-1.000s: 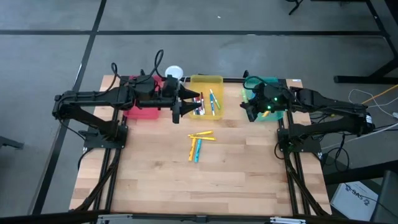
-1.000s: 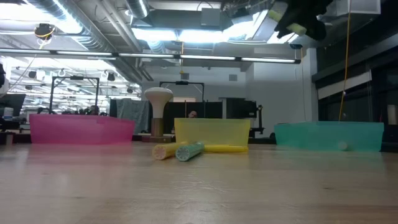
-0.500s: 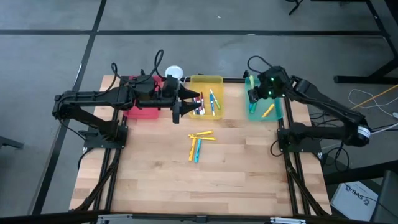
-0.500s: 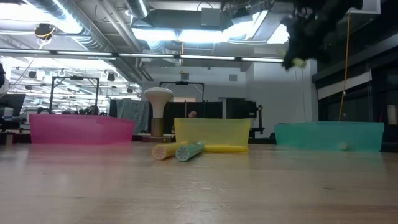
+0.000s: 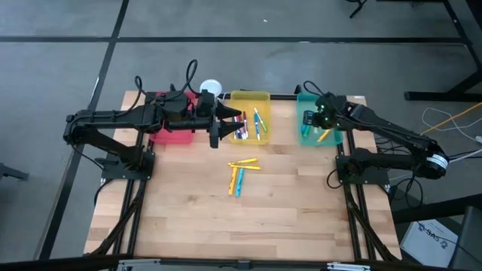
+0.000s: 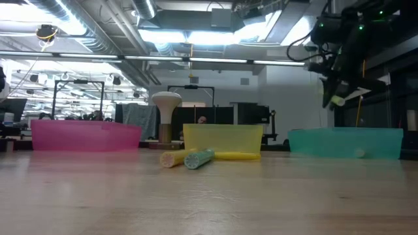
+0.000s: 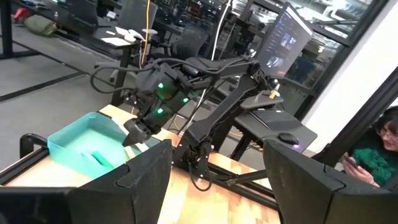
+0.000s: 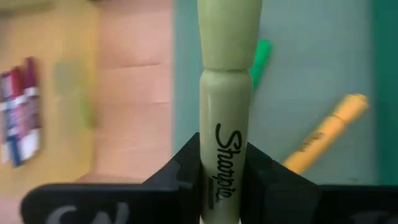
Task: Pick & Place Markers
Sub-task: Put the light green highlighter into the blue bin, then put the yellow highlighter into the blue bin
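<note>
We have the right end effector (image 6: 336,98) closed on a pale green marker (image 8: 227,93), clamped near its printed barrel so that its long axis runs straight out ahead of the fingers, cap end leading. In the low view that marker hangs tilted, tip down, above the teal tray (image 6: 346,142) and clear of its rim; from overhead the right end effector (image 5: 310,119) sits over the teal tray (image 5: 304,139), so the drop spot lies directly below and slightly forward of the fingers. Past the held marker's tip we see two more markers already on the tray floor: a green marker (image 8: 261,55) partly hidden behind it, and an orange marker (image 8: 326,134) lying slantwise off to one side. We judge the coming move to be a short descent and release, and the held marker's axis crosses the orange one's at an angle, so it may land across it. The left end effector (image 5: 215,129) waits with fingers spread wide and holding nothing, beside the yellow tray (image 5: 250,96). The loose markers on the counter (image 5: 239,173), a small cluster with mixed headings, lie nearer that left end effector than the right one.
</note>
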`<action>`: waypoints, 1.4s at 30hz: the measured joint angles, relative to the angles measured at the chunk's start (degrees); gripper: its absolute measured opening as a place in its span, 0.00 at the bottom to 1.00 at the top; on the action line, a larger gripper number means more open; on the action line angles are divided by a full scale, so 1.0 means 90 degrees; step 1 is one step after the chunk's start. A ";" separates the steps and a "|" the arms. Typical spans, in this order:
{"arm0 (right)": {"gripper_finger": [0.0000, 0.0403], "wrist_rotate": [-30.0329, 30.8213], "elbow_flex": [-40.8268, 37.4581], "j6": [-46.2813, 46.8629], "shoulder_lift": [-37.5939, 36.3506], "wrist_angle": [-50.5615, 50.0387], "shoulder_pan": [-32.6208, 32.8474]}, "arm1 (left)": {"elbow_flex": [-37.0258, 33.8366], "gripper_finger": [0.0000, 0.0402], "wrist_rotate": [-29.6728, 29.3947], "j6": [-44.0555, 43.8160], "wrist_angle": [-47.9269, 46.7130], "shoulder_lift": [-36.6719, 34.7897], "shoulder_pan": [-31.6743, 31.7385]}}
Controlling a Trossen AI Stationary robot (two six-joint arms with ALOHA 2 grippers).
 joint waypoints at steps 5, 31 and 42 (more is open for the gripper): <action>0.15 0.0459 -0.0084 0.0339 0.0007 -0.0489 -0.0002 | 0.0000 0.61 0.0000 0.0000 0.0000 0.0000 0.0002; 0.63 -0.0054 -0.0861 0.0501 0.0015 0.0369 -0.0629 | 0.0000 0.61 -0.0001 0.0006 0.0000 0.0002 0.0000; 0.63 -0.1854 -0.0854 0.0280 0.0002 0.2192 -0.0129 | 0.0000 0.61 0.0017 0.0008 -0.0183 0.0005 -0.0100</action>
